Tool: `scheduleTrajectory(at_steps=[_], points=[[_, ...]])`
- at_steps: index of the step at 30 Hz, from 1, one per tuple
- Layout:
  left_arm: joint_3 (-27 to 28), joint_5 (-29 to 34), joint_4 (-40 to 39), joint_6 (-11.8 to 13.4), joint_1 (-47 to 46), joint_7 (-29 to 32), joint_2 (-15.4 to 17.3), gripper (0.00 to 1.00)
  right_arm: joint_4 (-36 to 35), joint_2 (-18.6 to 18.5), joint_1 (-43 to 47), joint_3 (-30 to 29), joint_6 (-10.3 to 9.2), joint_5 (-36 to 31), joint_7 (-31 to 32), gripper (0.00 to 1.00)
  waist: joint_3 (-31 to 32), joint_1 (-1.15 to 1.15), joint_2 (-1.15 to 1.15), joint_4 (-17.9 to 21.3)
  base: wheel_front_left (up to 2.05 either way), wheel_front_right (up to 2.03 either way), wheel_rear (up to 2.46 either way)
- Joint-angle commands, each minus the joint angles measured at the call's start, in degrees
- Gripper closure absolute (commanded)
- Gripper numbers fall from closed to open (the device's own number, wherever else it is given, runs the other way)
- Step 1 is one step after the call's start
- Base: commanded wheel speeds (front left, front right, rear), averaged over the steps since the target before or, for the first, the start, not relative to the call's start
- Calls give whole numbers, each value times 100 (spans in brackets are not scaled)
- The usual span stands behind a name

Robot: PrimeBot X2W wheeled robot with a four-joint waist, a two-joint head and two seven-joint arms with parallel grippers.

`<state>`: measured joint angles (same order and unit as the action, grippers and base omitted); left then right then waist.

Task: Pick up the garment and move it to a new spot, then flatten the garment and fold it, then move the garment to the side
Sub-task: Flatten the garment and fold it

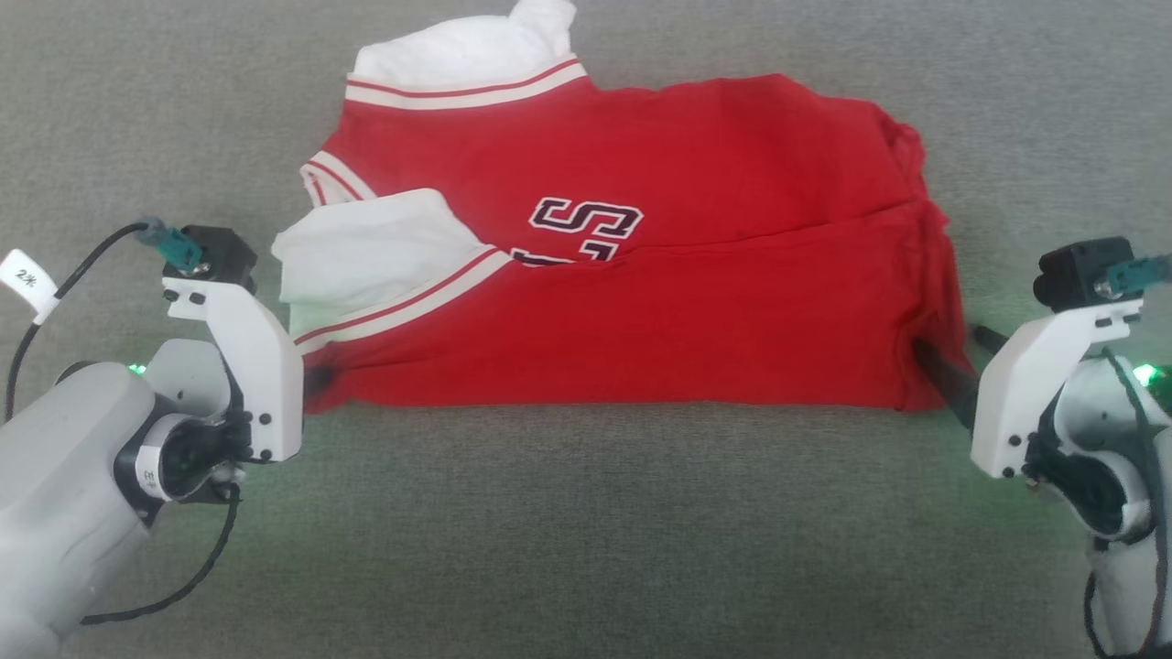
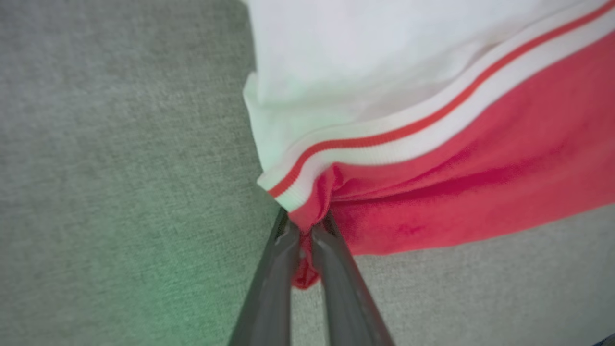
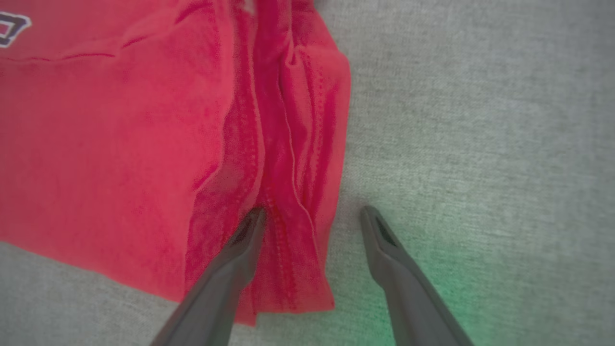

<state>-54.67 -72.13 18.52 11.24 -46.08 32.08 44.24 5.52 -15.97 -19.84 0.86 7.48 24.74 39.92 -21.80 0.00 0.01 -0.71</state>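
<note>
Left claw (image 2: pixel 307 225) pinches the garment (image 1: pixel 696 339) corner between its tips; right claw (image 3: pixel 313 211) stands spread astride the opposite edge.

Head view: from above, down over the whole garment (image 1: pixel 696 302) on grey cloth (image 1: pixel 586 531)
Left wrist view: close along left gripper (image 2: pixel 306 222), at striped corner
Right wrist view: close along right gripper (image 3: pixel 313 211), at red corner
Shared: both corners, with head view

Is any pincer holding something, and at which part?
The left pincer pinches the garment at its red corner beside the striped sleeve trim. The right pincer stands open, holding nothing.
</note>
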Motion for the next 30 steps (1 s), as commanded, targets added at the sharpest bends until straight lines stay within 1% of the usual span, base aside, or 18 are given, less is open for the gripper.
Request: scheduleTrajectory(at_steps=[1,8,9,10,16,21,23,26,27,30], points=[[-228,33,149,-26,196,30,-212,100,173,19,-18,77,2,38,332,0,-70,0,-1,-102,0,0,0],[-259,66,215,-114,156,-7,-337,100,592,43,-17,219,2,-143,1051,0,-132,0,-1,-223,0,0,0],[-262,70,231,-125,154,-10,-352,100,636,36,-27,224,2,-179,1120,52,-137,0,-1,-237,0,0,0],[-255,53,249,-127,157,-23,-369,100,659,26,-36,229,2,-222,1160,100,-141,0,-1,-249,0,0,0],[-236,10,314,-183,184,-40,-369,100,501,106,-119,63,1,-282,1211,100,-114,0,-1,-268,0,0,0],[-150,-54,221,-189,142,7,-229,100,208,41,-220,-60,1,-225,1313,100,-38,0,-1,-240,0,0,0],[-126,-78,128,-157,149,56,-124,100,102,4,-225,-112,2,-172,1383,100,18,0,-1,-229,0,0,0],[-89,-119,-98,-62,180,151,63,100,-96,-97,-211,-158,1,-72,1506,100,124,0,-1,-221,0,0,0],[-72,-142,-310,36,198,215,212,100,-229,-198,-162,-175,1,-9,1605,100,203,0,-1,-226,0,0,0],[-29,-117,-715,233,282,257,448,100,-411,-365,-46,-215,1,77,1734,100,308,0,-1,-240,0,0,0]])
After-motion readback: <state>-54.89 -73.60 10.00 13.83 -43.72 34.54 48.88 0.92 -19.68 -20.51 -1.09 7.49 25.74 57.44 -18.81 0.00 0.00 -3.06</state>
